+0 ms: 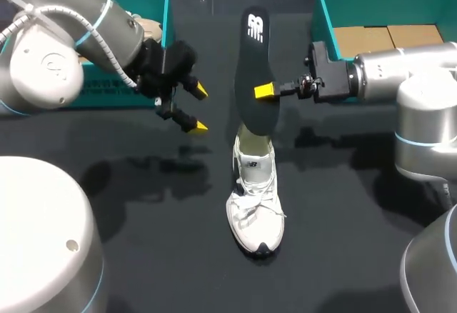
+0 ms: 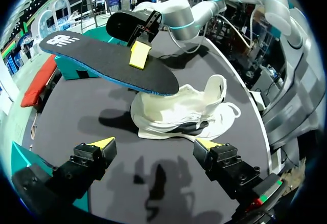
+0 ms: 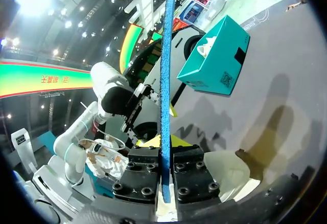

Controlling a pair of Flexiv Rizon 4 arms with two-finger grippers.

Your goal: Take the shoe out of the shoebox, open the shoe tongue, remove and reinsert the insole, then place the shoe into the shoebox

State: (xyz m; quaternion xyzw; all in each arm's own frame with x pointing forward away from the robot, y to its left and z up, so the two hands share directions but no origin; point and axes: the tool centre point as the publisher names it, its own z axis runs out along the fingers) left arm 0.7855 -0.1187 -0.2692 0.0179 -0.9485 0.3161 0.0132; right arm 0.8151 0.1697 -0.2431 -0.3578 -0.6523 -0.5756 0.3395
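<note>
On the dark table [image 1: 343, 206] you see two teal boxes at the far side: a shoebox [image 1: 323, 13] at your right and another teal box [image 1: 107, 93] at your left. Nearer to you the white shoe [image 1: 255, 199] stands upright on the table, outside both boxes. The black insole [image 1: 255, 63] is tilted above it, with the lower end at the shoe's opening. Your right gripper [image 1: 264, 90] clamps the insole at its edge. Your left gripper [image 1: 200, 107] hangs beside it, fingers spread, holding nothing.
</note>
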